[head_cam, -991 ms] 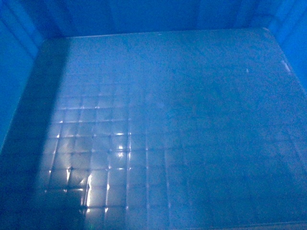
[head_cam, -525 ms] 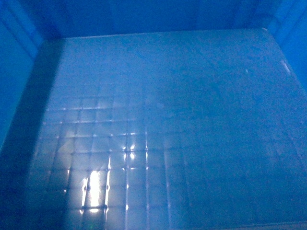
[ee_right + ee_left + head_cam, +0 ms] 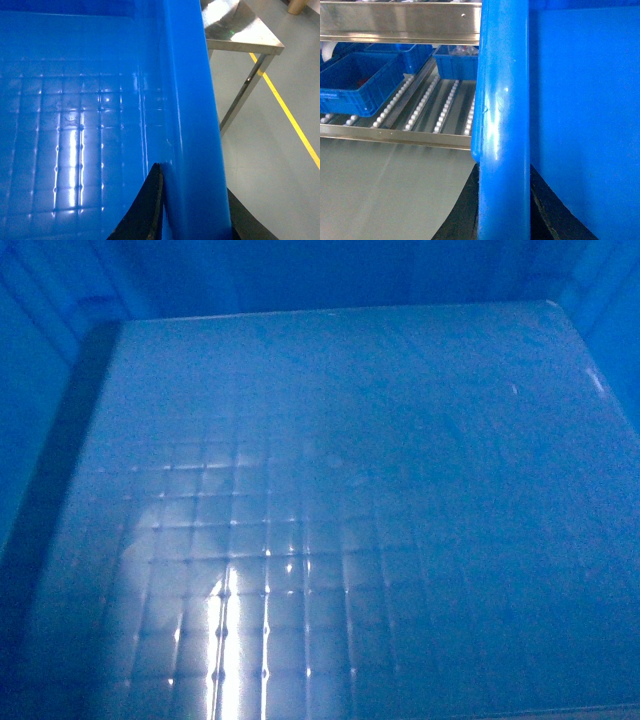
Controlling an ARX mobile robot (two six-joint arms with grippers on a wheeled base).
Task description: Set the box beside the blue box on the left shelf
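Note:
The box (image 3: 400, 440) fills the head view, showing only its glossy blue floor with a faint square grid and the inner walls. In the left wrist view its thick rim (image 3: 502, 100) runs upright, and my left gripper (image 3: 504, 167) is shut on it, one black finger on each side. My right gripper (image 3: 192, 177) is shut on the opposite rim (image 3: 187, 90), one finger inside the box and one outside. The left shelf (image 3: 395, 135), a steel roller rack, holds a blue box (image 3: 355, 82) at its left, with empty rollers (image 3: 427, 102) beside it.
Two more blue bins (image 3: 455, 60) (image 3: 405, 52) sit deeper on the shelf, under a steel upper level (image 3: 400, 20). Grey floor (image 3: 385, 190) lies below the shelf's front edge. A steel table (image 3: 245, 35) and a yellow floor line (image 3: 290, 115) are to the right of the box.
In the head view the bright glare on the box's floor has slid down and to the right, and the dark shadow along the left wall has narrowed. The box has kept its place in the view.

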